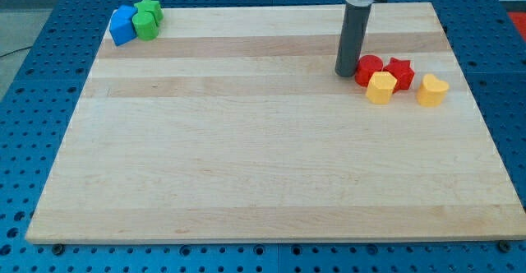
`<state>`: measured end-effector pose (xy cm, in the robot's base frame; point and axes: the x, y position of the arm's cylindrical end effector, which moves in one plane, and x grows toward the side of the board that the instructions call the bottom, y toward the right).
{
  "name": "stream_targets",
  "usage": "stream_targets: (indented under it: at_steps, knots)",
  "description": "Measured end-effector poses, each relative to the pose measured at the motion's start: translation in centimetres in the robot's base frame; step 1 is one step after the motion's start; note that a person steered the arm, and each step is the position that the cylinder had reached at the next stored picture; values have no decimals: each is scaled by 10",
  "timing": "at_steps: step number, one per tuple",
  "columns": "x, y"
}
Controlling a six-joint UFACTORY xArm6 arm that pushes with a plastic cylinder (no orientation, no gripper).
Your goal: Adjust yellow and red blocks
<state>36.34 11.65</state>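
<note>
My tip (345,73) touches the red cylinder (368,69)'s left; no jaws present.

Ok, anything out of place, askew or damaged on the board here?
Nothing stands out. My tip sits just left of the red cylinder; red star and both yellow blocks lie flat, undamaged.

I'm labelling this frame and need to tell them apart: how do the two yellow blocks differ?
The left yellow block looks faceted, roughly pentagonal; the right yellow block has a rounded, heart-like top. The left one touches the red round block and sits against the red star block; the right one stands apart. The left is nearer my tip, which sits just left of the red round block. Both are the same yellow, similar in size.
</note>
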Motion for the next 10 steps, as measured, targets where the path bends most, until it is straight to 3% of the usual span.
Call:
stream_targets:
  at_steps: [4,6,7,8,9,10]
  knots:
    - [-8,34]
    - [-59,20]
    - [-14,-15]
    - [76,9]
    - [107,34]
    - [92,36]
